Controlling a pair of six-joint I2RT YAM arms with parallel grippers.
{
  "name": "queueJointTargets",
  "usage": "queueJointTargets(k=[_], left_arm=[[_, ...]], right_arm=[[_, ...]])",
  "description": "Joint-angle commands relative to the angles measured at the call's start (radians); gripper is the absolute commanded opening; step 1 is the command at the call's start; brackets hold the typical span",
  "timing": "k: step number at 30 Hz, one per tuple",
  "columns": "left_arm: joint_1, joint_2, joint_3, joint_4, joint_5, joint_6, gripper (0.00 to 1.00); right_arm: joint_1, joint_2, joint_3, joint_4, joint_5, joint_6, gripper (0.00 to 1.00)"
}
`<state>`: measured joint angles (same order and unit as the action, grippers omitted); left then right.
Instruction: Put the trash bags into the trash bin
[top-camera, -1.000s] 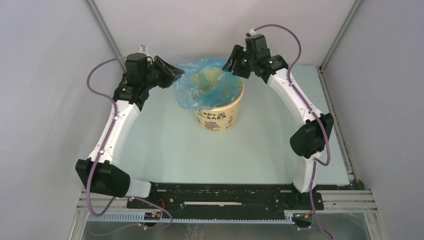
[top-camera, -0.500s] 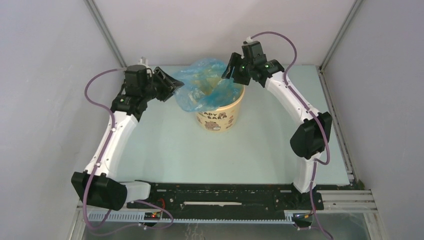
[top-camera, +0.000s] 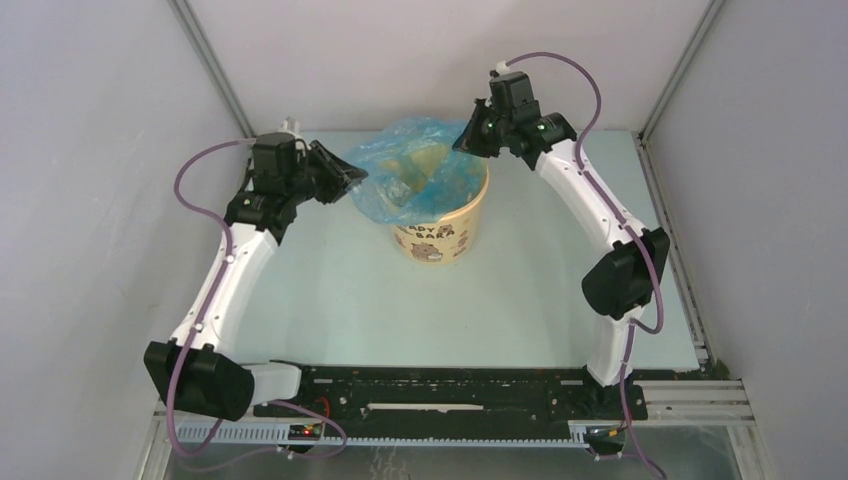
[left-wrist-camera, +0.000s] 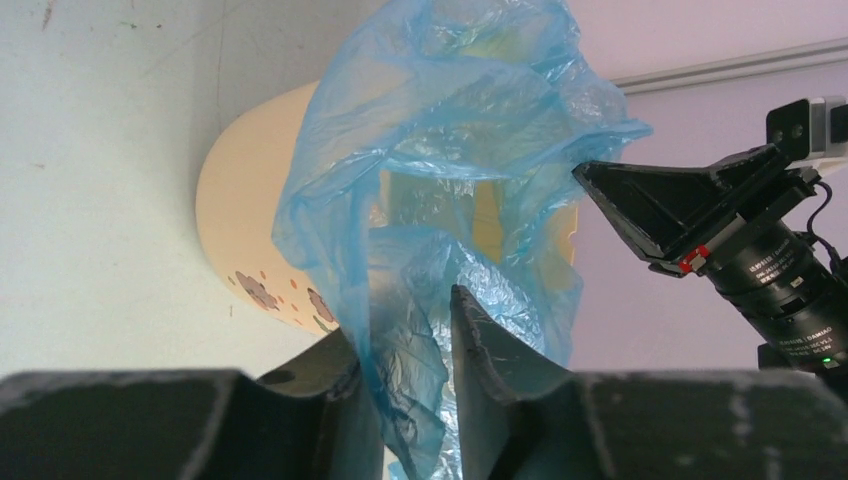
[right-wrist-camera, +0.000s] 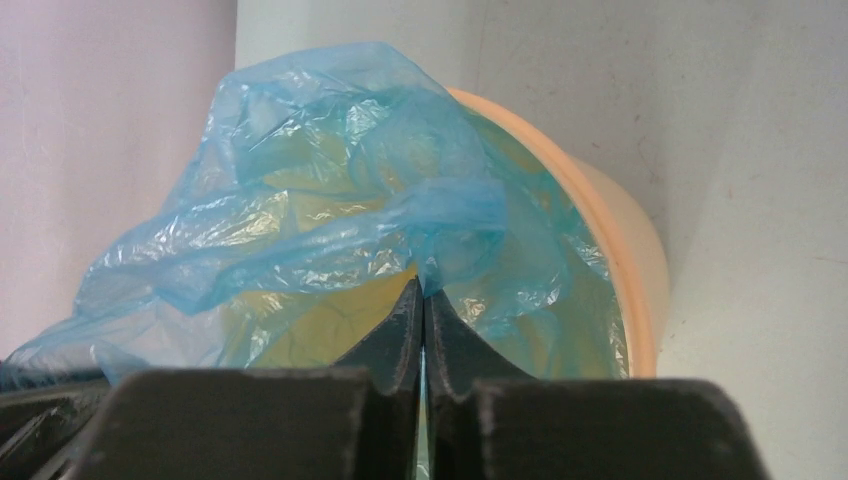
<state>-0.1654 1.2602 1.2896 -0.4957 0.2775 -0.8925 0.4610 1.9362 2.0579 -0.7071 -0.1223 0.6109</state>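
Note:
The pale-yellow trash bin (top-camera: 440, 235) stands upright at the table's middle back, with brown lettering on its side. The light-blue trash bag (top-camera: 410, 175) is draped over its mouth and bulges above the rim. My left gripper (top-camera: 355, 178) is at the bag's left edge. In the left wrist view its jaws (left-wrist-camera: 400, 312) stand apart, with loose bag film (left-wrist-camera: 450, 150) hanging between them in front of the bin (left-wrist-camera: 250, 230). My right gripper (top-camera: 462, 140) is at the bin's back right. Its tips (right-wrist-camera: 423, 290) are shut and pinch a gathered fold of the bag (right-wrist-camera: 330, 200) above the bin's rim (right-wrist-camera: 620, 250).
Grey walls enclose the pale-green table (top-camera: 330, 290) on three sides. The back wall is close behind the bin. A black rail (top-camera: 450, 385) with both arm bases runs along the near edge.
The right gripper was open and has closed on the bag's edge at the back right. The left jaws widened and then narrowed around the film.

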Motion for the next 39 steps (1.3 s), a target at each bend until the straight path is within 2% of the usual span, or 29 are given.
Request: queueJointTargets(k=[1,6,8,10,13,18,23,24,28,31,34,36,39], left_arm=[[-0.002,-0.006,-0.024,0.051,0.039,-0.014,0.28],[-0.002,0.001,-0.027,0.055,0.037,-0.010,0.12],[-0.002,0.008,-0.028,0.055,0.044,-0.010,0.04],[-0.002,0.011,-0.035,0.055,0.048,-0.010,0.01],[-0.002,0.007,-0.045,0.056,0.038,-0.006,0.00],[0.001,0.028,-0.005,0.051,0.063,-0.005,0.00],[-0.006,0.043,0.070,0.051,0.083,0.000,0.00],[-0.009,0.046,0.077,0.052,0.086,0.000,0.00],[-0.026,0.044,0.092,0.054,0.096,0.002,0.02],[-0.034,0.035,0.104,0.055,0.095,0.012,0.03],[-0.034,0.027,0.126,0.051,0.093,0.026,0.04],[-0.034,0.019,0.145,0.049,0.087,0.038,0.05],[-0.035,0.016,0.175,0.029,0.075,0.068,0.06]], right_arm=[[-0.018,-0.080,0.045,-0.045,-0.034,0.003,0.00],[-0.080,-0.119,0.072,-0.161,-0.092,-0.036,0.00],[-0.129,-0.117,0.108,-0.251,-0.154,-0.073,0.00],[-0.180,-0.113,0.126,-0.332,-0.284,-0.127,0.00],[-0.244,-0.126,0.103,-0.451,-0.382,-0.198,0.00],[-0.286,-0.207,-0.039,-0.442,-0.454,-0.261,0.00],[-0.287,-0.233,-0.038,-0.434,-0.403,-0.269,0.00],[-0.285,-0.227,-0.018,-0.446,-0.391,-0.269,0.03],[-0.256,-0.211,0.108,-0.505,-0.306,-0.283,0.25],[-0.204,-0.202,0.215,-0.550,-0.202,-0.309,0.46],[-0.135,-0.196,0.286,-0.559,-0.109,-0.340,0.60],[-0.089,-0.187,0.340,-0.564,-0.056,-0.354,0.67],[-0.033,-0.174,0.403,-0.560,-0.018,-0.366,0.70]])
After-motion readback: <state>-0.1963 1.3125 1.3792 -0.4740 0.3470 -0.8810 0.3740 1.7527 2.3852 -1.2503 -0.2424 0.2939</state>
